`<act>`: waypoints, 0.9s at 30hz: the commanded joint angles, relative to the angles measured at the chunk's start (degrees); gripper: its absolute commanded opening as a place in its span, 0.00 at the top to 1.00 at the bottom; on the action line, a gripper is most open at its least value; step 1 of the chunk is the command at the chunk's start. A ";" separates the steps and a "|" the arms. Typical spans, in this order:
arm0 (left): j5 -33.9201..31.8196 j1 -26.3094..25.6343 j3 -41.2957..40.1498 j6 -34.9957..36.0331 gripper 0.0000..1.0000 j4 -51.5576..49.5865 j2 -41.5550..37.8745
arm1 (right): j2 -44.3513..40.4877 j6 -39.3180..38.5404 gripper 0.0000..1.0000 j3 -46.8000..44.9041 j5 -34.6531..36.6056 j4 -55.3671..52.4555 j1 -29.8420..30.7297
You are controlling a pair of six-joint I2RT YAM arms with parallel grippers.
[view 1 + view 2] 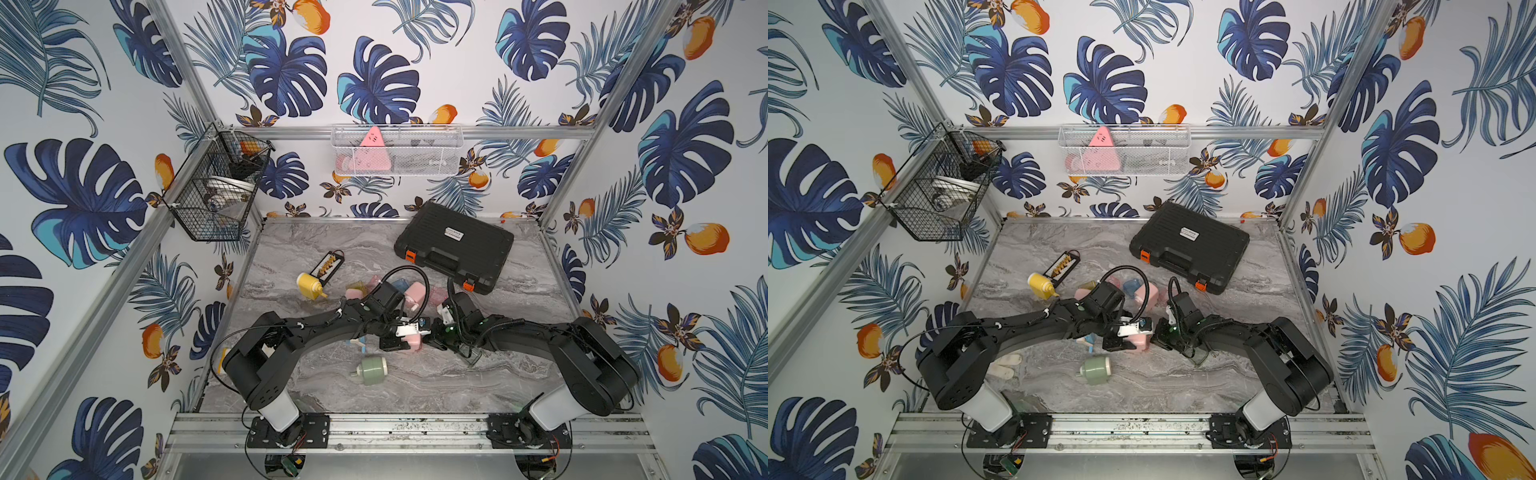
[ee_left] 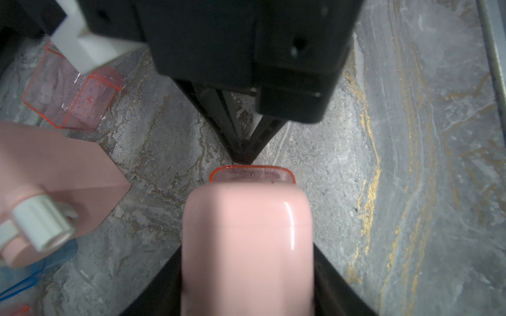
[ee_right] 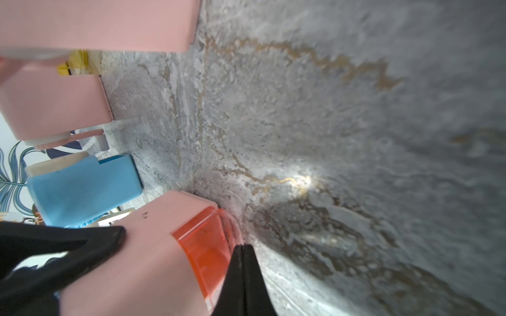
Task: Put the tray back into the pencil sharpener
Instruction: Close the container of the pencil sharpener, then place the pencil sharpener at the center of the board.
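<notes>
Here, left end effector (image 2: pixel 246 254) tight around pencil sharpener (image 2: pixel 247 213); right end effector (image 3: pixel 243 255) closed against tray (image 3: pixel 204 249).

Bare marble (image 1: pixel 536 307) at right, green cup (image 1: pixel 371 370) near front — sharpeners (image 1: pixel 415 293) crowded mid-table, black case (image 1: pixel 455 245) beyond

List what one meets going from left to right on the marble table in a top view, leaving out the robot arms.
yellow plastic squeeze bottle → pale green rounded plastic object → black hard plastic case. The other small things overlap one another in this order, so they are omitted.
</notes>
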 commanded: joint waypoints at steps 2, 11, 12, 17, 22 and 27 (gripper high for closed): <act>-2.57 -0.16 -0.49 1.41 0.40 -4.01 0.44 | 0.73 1.25 0.96 0.43 -2.70 3.98 0.15; -2.70 -0.09 -0.51 1.49 0.40 -4.18 0.38 | 1.94 1.74 0.96 0.63 -3.76 5.09 0.26; -2.78 -0.09 -0.47 1.49 0.40 -4.20 0.36 | 1.83 1.82 0.96 0.60 -3.53 4.89 0.25; -3.23 -0.10 -0.54 1.34 0.40 -4.38 -0.24 | -3.93 2.97 0.92 -1.42 5.49 -0.33 0.30; -2.98 -0.18 -0.55 -1.11 0.44 -4.07 -2.43 | -16.08 2.80 0.92 -4.23 18.56 -9.96 0.15; -2.03 -0.35 -0.32 -5.77 0.53 -4.44 -6.45 | -25.86 2.01 0.92 -4.59 24.91 -16.38 0.19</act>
